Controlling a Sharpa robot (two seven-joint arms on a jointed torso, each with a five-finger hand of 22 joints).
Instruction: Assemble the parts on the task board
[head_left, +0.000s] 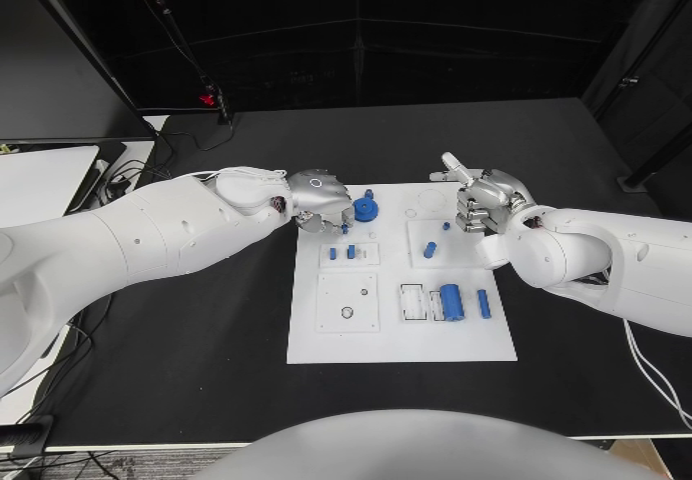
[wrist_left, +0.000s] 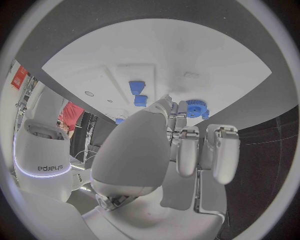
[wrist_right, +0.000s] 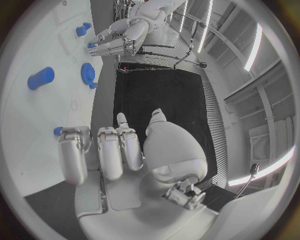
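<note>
Hovering beside the blue gear (head_left: 365, 210), the left hand (head_left: 317, 200) is holding a small blue part, fingers curled; alignment should be checked first. The right hand (head_left: 483, 200) is being kept empty, fingers half-curled, over the task board (head_left: 404, 340).

The white task board (head_left: 400, 345) lies flat mid-table. A blue gear (head_left: 365, 210) sits near its far edge. Blue cylinders (head_left: 451, 301) rest in its recesses

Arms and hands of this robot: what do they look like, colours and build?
Both arms are bulky, smooth, glossy white shells. The left hand and right hand are silver metal with pale grey, blocky segmented fingers. The palm backs are rounded and light grey.
</note>
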